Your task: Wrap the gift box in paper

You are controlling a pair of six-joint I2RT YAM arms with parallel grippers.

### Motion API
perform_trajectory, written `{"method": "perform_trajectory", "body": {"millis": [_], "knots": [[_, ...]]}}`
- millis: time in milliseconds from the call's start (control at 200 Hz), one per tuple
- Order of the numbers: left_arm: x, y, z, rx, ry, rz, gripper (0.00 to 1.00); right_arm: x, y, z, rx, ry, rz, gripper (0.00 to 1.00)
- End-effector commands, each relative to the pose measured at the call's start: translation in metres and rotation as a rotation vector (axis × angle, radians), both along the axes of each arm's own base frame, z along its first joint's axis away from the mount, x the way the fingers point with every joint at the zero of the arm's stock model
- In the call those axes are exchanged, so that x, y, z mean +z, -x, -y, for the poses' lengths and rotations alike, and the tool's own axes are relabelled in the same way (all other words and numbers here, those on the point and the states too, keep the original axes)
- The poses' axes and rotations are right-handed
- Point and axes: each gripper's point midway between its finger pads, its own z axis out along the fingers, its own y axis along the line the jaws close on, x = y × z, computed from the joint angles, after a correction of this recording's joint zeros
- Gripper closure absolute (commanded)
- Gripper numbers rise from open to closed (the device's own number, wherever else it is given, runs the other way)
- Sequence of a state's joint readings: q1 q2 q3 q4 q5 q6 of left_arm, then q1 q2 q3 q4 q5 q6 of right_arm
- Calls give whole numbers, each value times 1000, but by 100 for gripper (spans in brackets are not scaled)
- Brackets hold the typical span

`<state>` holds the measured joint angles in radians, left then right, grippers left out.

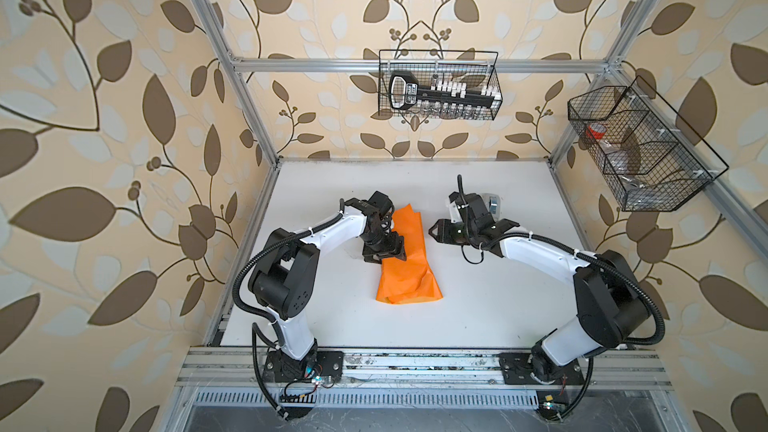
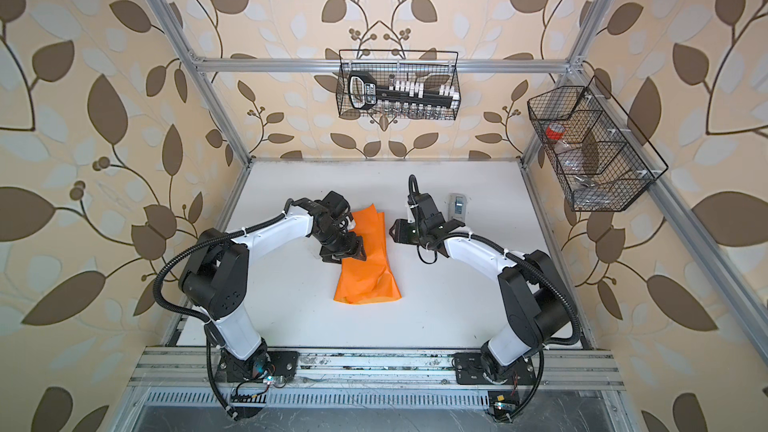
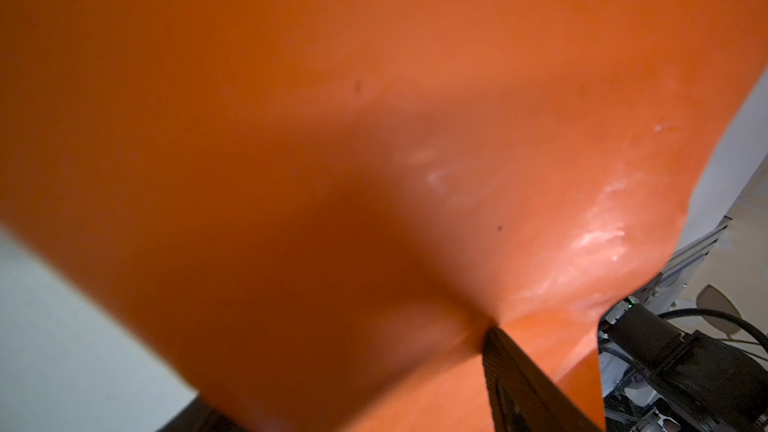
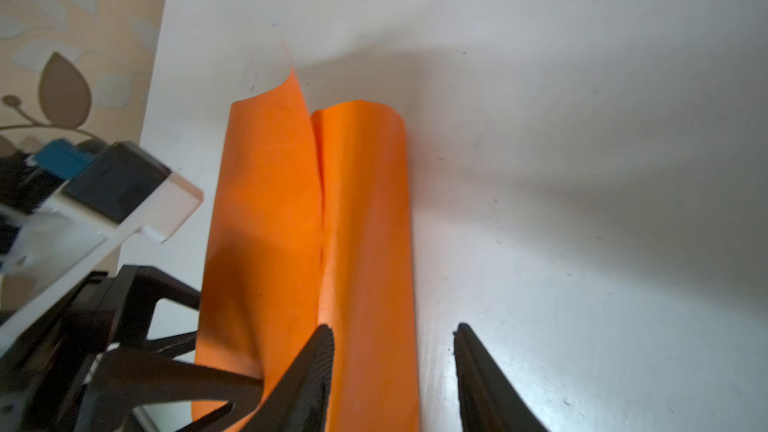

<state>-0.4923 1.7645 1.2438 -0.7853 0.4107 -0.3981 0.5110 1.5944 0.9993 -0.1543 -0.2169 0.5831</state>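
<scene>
The paper [image 1: 405, 261] [image 2: 368, 265] lies in the middle of the table [image 1: 332, 184], folded lengthwise into a long orange strip that runs from the far side toward the near edge. Its near end is wider and creased. In the right wrist view the paper [image 4: 361, 222] shows two flaps meeting along a central seam, and one far corner curls up. The gift box cannot be seen in any view.

The left gripper [image 1: 384, 254] [image 2: 344, 252] sits at the strip's left edge, about halfway along it. In the left wrist view the paper [image 3: 291, 118] fills nearly the whole frame. One finger [image 3: 519, 371] presses into the sheet and puckers it, and the other finger is covered. I cannot tell whether this gripper clamps anything.

The right gripper [image 1: 433, 231] [image 2: 392, 231] [image 4: 392, 338] hangs just beside the strip's right edge. Its jaws are parted and hold nothing, with one finger over the paper's edge and the other over bare table.

A grey-white tape dispenser [image 2: 457, 203] stands behind the right arm, toward the far right corner.
</scene>
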Motion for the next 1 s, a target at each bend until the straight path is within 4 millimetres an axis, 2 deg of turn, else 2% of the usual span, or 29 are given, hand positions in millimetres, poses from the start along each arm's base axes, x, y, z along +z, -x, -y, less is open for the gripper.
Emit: {"method": "perform_trajectory", "body": {"millis": [0,200,395,815,995], "knots": [[-28,18,-9,-28,-88,-63,24,10,4,-28,119,-80,2,56],[-27,18,-9,-28,-86,-61,24,4,4,-40,155,-82,-16,64],[-27,18,-9,-27,-88,-61,24,-2,10,-49,183,-85,-37,67],[-23,15,-8,-26,-88,-51,24,-4,15,-57,202,-90,-45,79],[-21,13,-7,-24,-86,-46,24,-14,18,-58,204,-77,-67,83]]}}
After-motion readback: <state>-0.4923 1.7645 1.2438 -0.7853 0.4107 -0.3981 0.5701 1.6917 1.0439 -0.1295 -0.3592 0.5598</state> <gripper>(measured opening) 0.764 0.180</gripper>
